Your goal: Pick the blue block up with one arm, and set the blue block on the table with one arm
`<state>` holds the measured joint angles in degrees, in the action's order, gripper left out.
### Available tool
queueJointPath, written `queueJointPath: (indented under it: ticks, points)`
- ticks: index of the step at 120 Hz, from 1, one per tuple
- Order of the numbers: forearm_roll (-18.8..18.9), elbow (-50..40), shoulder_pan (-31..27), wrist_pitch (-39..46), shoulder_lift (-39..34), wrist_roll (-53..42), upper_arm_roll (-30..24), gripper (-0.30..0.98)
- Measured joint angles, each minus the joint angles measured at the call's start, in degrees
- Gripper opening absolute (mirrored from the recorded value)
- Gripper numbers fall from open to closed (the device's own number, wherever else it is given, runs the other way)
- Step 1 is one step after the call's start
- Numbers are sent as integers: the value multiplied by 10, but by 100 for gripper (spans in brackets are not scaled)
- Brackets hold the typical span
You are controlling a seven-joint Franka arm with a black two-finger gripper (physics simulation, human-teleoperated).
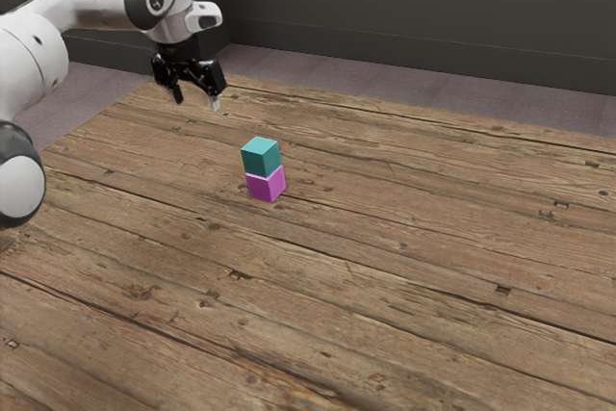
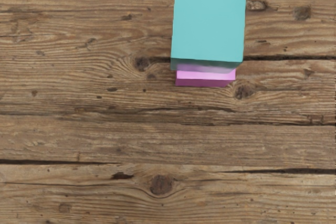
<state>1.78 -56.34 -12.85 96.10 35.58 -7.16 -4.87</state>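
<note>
The blue block point(image 1: 261, 158) is plain teal, the other block point(image 1: 267, 185) magenta; the worktop point(image 1: 385, 295) has brown woodgrain with dark knots.

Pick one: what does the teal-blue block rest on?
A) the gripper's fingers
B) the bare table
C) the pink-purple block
C: the exterior view shows the teal-blue block stacked on the pink-purple block, which sits on the table.
</note>
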Motion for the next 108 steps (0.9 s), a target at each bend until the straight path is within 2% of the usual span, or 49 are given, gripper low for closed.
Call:
queueJointPath:
  ticks: [16, 54, 71, 108]
  points:
    - [-2, 83, 2, 14, 84, 4, -34, 69]
    - [-11, 104, 3, 71, 158, 10, -40, 69]
    - [8, 204, 10, 46, 225, 12, -39, 69]
    - [17, 230, 19, 57, 264, 14, -48, 69]
